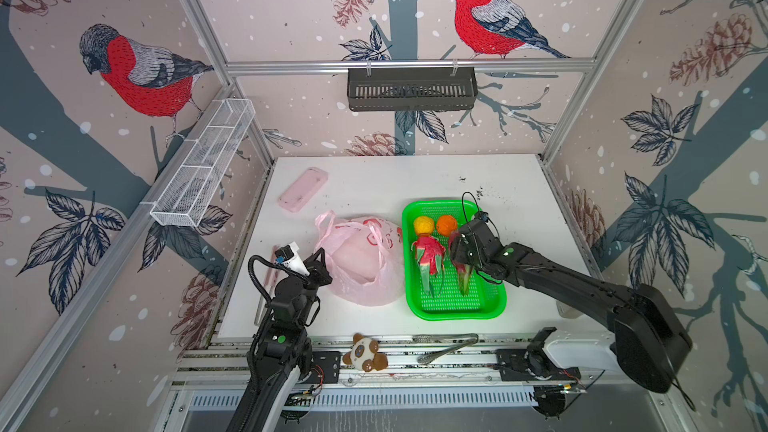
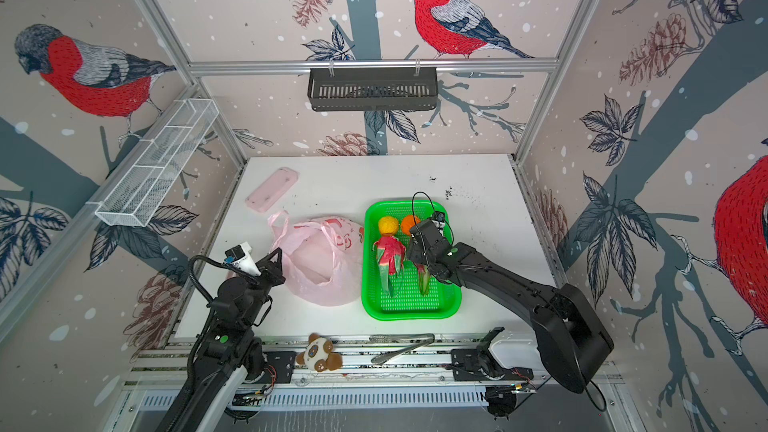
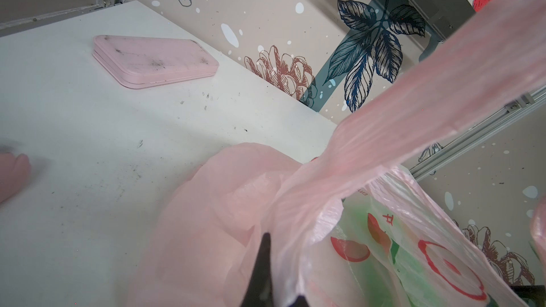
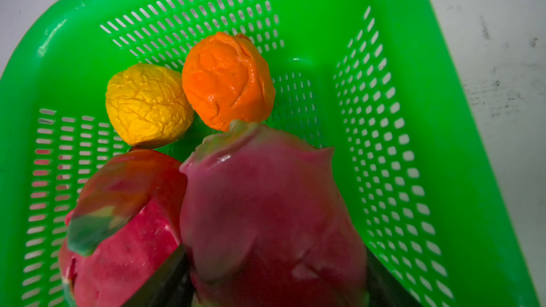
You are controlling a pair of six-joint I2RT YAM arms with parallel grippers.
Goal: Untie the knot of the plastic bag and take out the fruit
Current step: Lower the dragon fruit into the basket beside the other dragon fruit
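My left arm (image 1: 270, 351) comes up from the near side and bends forward. The left gripper (image 1: 323, 270) sits low. Its fingers (image 3: 261, 261) are pinched tight together on the thin skin of the plastic bag (image 1: 361, 272). My right arm (image 1: 582, 288) reaches in long from the right side and stretches toward the middle. The right gripper (image 1: 456, 249) points down. Its fingers are spread wide, one on each side of a dragon fruit (image 4: 266, 202), and they hold it.

You see the plastic bag (image 1: 361, 268) at mid-worktop (image 1: 374, 176), and the tray (image 1: 457, 317) just right of it holds the fruit (image 1: 428, 257). The case (image 1: 303, 189) lies toward the far-left corner, the plush toy (image 1: 365, 353) beyond the front edge.
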